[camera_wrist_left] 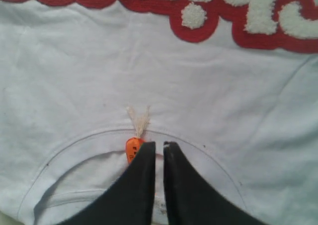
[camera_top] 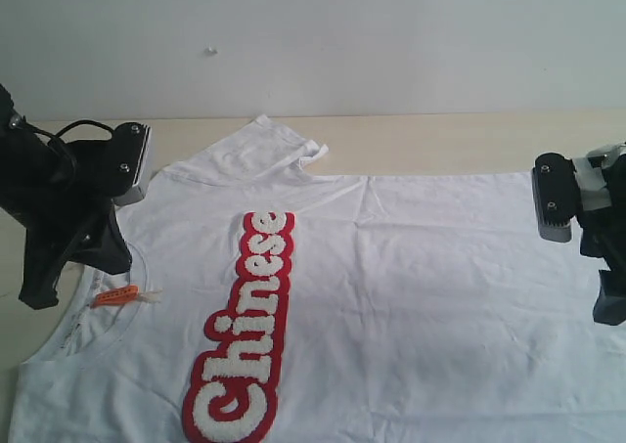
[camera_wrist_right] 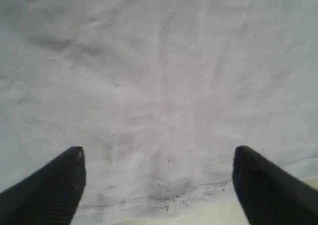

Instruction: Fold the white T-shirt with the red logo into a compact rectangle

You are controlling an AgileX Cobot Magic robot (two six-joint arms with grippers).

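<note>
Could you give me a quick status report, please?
Left gripper nearly shut, empty, at collar. Right gripper open over hem. White T-shirt flat, unfolded. Far sleeve bunched.

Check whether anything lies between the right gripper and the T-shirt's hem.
Nothing visible does. The right gripper hangs open above the white T-shirt near its hem, with only bare, lightly wrinkled fabric between its fingers. The exterior view shows no other object on that side.
</note>
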